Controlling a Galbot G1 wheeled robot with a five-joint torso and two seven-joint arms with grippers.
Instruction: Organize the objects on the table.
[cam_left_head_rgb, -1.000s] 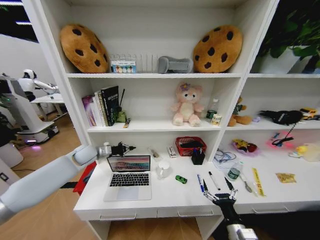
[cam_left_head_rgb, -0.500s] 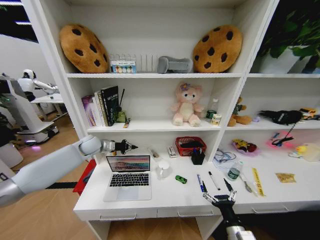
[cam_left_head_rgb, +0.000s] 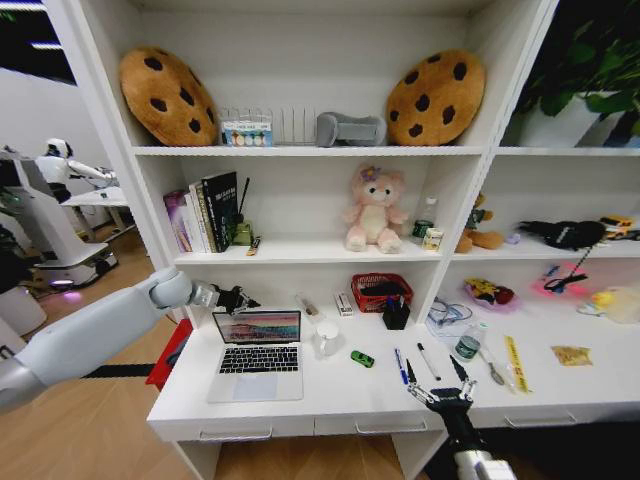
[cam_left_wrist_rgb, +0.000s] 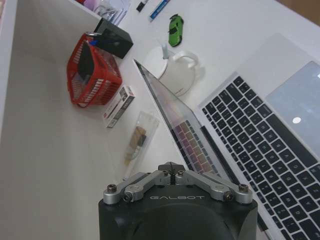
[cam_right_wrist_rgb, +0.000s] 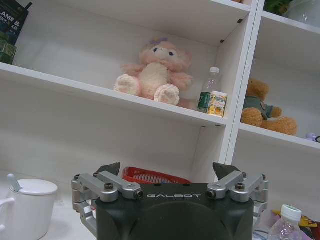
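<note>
Bringing the left gripper (cam_left_head_rgb: 250, 300) a little lower and more to the left than half a second ago. Hanging it now just behind the top left corner of the laptop's screen. Keeping its fingers (cam_left_wrist_rgb: 171, 169) pressed tight together, holding nothing at all.

Looking next at the silver laptop (cam_left_head_rgb: 258, 358), lying open on the left part of the long white table (cam_left_head_rgb: 330, 398), screen glowing. Seeing a white mug (cam_left_head_rgb: 326, 338) just beside the laptop's right side, with a spoon poking out in the left wrist view.

Finding the tiny green toy car (cam_left_head_rgb: 362, 358) a bit to the right of the mug, alone on the bare table top. Spotting a red basket (cam_left_head_rgb: 381, 292) and a black pen holder (cam_left_head_rgb: 396, 315) farther back, near the wall.

Passing on to the blue pen (cam_left_head_rgb: 400, 366) and the black pen (cam_left_head_rgb: 428, 361), lying side by side near the car but not touching.

Ending at the right gripper (cam_left_head_rgb: 437, 384), hovering over the front edge of the table, just in front of the two pens. Holding its fingers spread wide apart, gripping nothing.
</note>
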